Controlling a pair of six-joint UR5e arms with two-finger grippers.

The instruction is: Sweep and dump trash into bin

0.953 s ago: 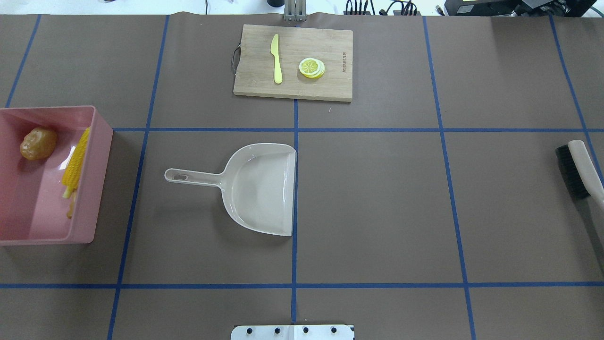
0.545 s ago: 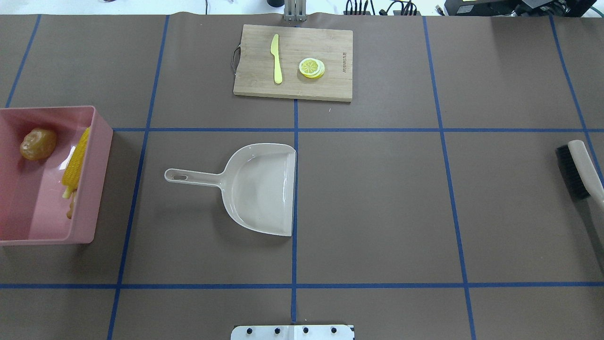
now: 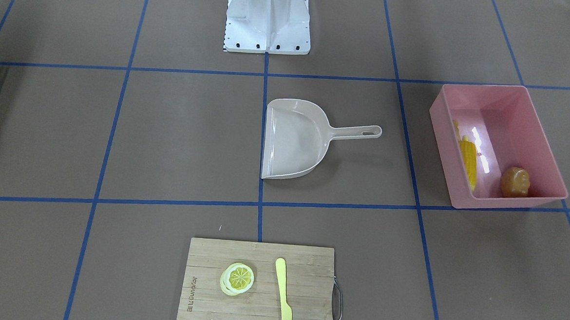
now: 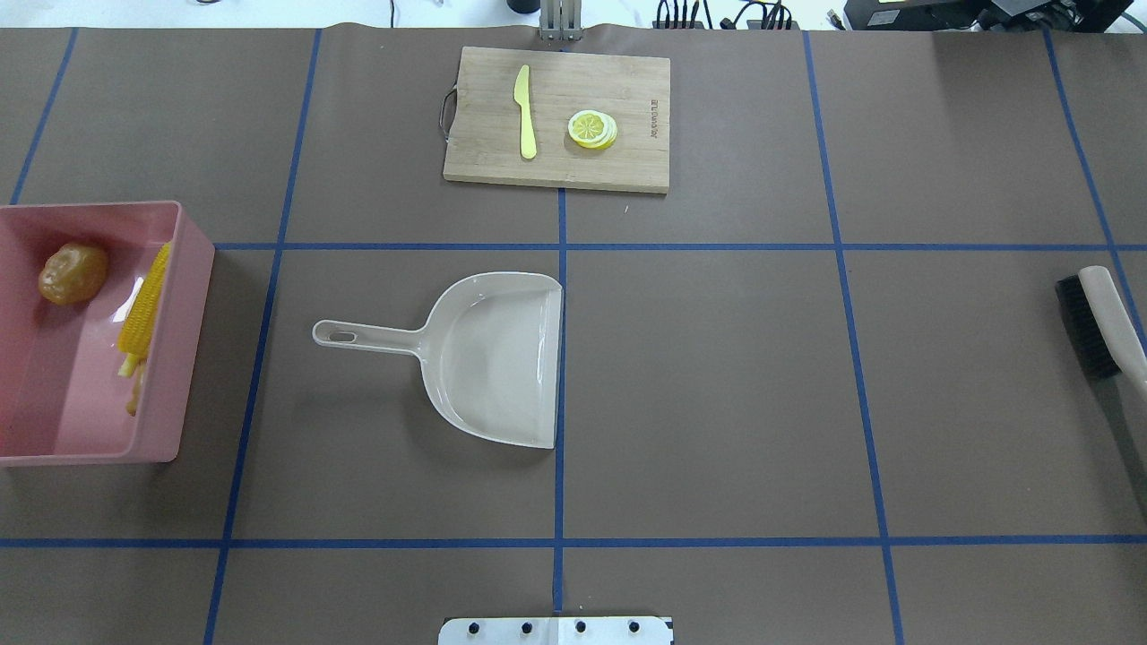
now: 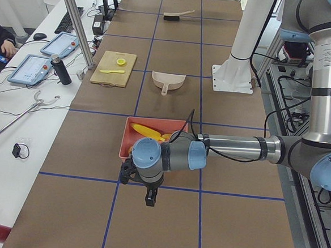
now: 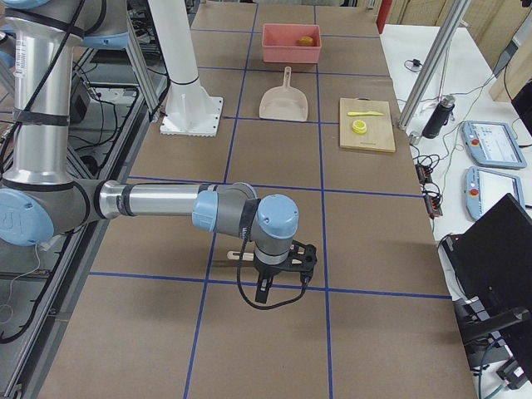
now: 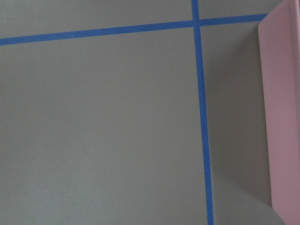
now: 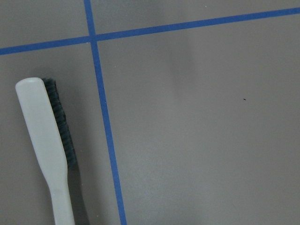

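The pink bin (image 4: 193, 340) stands at the table's left end. In it lie the trash pieces: a yellow corn cob (image 4: 145, 300), a brown-orange lump (image 4: 73, 272) and a tan ginger root (image 4: 134, 394), mostly hidden by the wall. The front-facing view shows the bin (image 3: 507, 202) with the corn (image 3: 468, 160) and lump (image 3: 514, 182) inside. My left gripper (image 5: 148, 201) hangs over the table just beside the bin (image 5: 154, 122); I cannot tell its state. My right gripper (image 6: 264, 293) hovers by the brush (image 6: 237, 255); I cannot tell its state either.
A beige dustpan (image 4: 493, 358) lies empty mid-table, handle toward the bin. The brush (image 4: 1107, 322) lies at the right edge, also in the right wrist view (image 8: 42, 140). A wooden cutting board (image 4: 556, 170) at the far side carries a pale knife (image 4: 525, 112) and lemon slice (image 4: 591, 129).
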